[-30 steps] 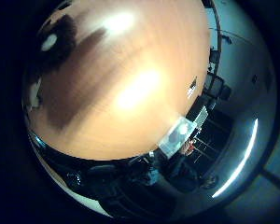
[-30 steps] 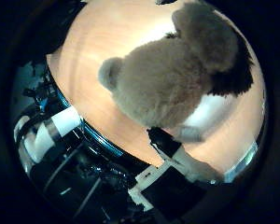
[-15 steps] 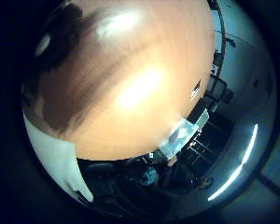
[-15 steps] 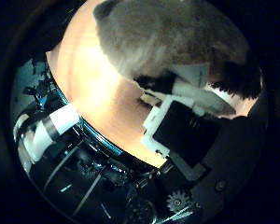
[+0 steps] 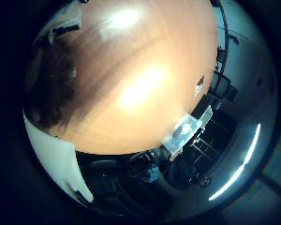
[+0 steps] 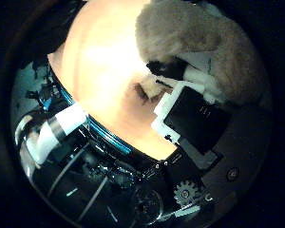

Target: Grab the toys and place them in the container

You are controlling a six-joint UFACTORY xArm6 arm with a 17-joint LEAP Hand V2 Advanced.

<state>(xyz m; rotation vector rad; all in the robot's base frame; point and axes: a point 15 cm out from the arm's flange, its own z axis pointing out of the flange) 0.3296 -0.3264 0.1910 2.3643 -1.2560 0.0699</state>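
A tan plush toy (image 6: 188,40) with a darker brown patch lies on the round wooden table (image 6: 100,71), close to the palm in the right thumb side palm view. My hand (image 6: 192,112) has a white and black finger curled in against the toy's underside, with its tip pressed into the fur. In the right little finger side palm view, dark brown fur (image 5: 54,82) sits at the table's edge side and a white finger part (image 5: 52,157) reaches in beside it.
A pale translucent box (image 5: 184,133) stands at the far edge of the table (image 5: 140,84). Beyond the table's rim are dark room furniture and a bright light strip (image 5: 236,167).
My fingers have curled in against the plush toy, which was bare of them one second ago. The toy now sits closer to the palm, and the brown fur has shifted in the little finger view.
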